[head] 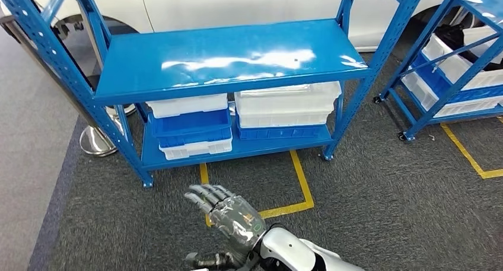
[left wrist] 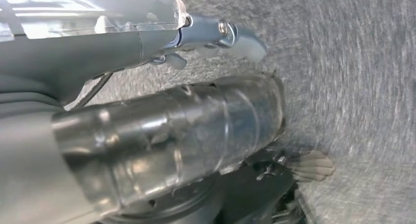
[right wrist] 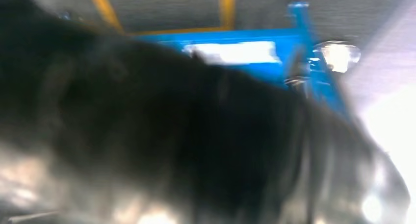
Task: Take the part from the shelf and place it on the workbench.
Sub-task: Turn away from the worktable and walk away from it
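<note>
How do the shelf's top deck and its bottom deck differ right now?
The top deck is a bare, glossy blue surface with nothing on it; the bottom deck is loaded with stacked bins. On the bottom deck, white bins sit on the right and a blue bin between white ones on the left. Both decks are the same blue metal.

Grey translucent-shelled robot hand [head: 228, 220] on white-silver forearm [head: 293, 251]

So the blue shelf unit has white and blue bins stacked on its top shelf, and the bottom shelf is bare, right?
Not quite, it is the other way round. In the head view the white and blue bins are stacked on the bottom shelf of the blue shelf unit, and the top shelf is the bare one.
</note>
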